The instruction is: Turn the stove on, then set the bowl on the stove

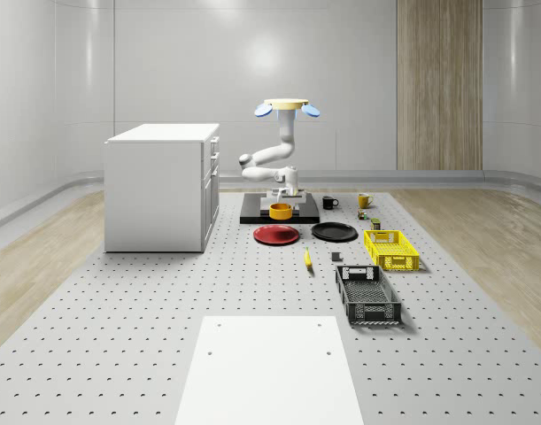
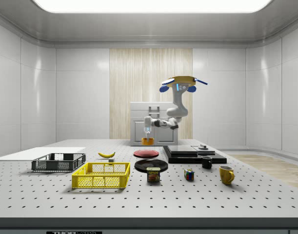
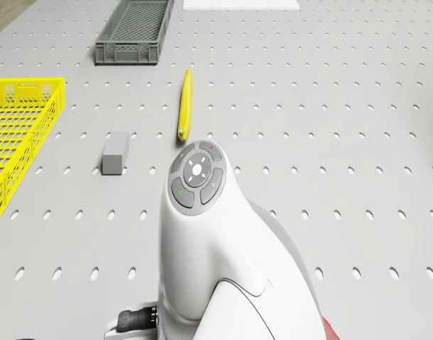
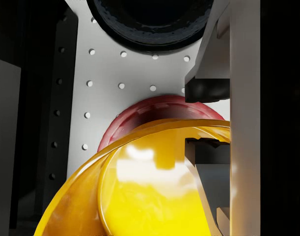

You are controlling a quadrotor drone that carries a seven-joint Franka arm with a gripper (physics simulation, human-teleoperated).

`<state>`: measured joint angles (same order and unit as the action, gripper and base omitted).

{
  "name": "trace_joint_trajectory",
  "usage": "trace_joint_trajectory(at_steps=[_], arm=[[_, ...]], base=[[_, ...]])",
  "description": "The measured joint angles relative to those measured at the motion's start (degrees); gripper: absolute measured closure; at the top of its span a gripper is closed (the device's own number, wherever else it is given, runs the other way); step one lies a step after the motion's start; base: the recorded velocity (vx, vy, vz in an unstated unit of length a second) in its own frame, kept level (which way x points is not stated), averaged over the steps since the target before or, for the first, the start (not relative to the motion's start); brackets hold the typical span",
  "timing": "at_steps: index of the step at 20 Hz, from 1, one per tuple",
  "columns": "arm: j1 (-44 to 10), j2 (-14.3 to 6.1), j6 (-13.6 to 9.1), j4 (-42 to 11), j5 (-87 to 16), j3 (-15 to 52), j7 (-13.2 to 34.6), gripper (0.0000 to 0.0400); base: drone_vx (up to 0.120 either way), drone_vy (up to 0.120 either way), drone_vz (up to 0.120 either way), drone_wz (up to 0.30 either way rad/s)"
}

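With the drone (image 1: pixel 288 107) hovering over the stove (image 1: pixel 252 211), the gripper (image 1: pixel 282 203) is clamped on the rim of the bowl (image 1: pixel 281 211), held at the stove's front edge, so only setting it down seems left.

A grey perforated table (image 1: pixel 119 301) is carrying everything. Sitting directly on it are a white cabinet (image 1: pixel 162 186), a black stove (image 1: pixel 307 211), a red plate (image 1: pixel 276 235), a black plate (image 1: pixel 334 232), a yellow crate (image 1: pixel 390 250), a dark crate (image 1: pixel 367 295), a banana (image 1: pixel 307 258) and two mugs (image 1: pixel 330 203), all lying toward the far edge.
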<state>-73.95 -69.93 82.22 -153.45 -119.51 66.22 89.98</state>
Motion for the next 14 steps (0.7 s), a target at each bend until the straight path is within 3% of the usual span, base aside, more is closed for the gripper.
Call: trace_joint_trajectory(at_steps=[3,8,14], arm=[[0.9,1.4,-1.1,-0.1,-0.8,-0.3,-1.4,0.0294],[0.4,1.1,-1.1,-0.2,-0.7,-0.2,1.5,0.0295],[0.3,1.1,-1.1,-0.2,-0.7,-0.2,0.3,0.0296]], base=[[-0.12,0.0,0.0,0.0],[-0.12,0.0,0.0,0.0],[-0.12,0.0,0.0,0.0]])
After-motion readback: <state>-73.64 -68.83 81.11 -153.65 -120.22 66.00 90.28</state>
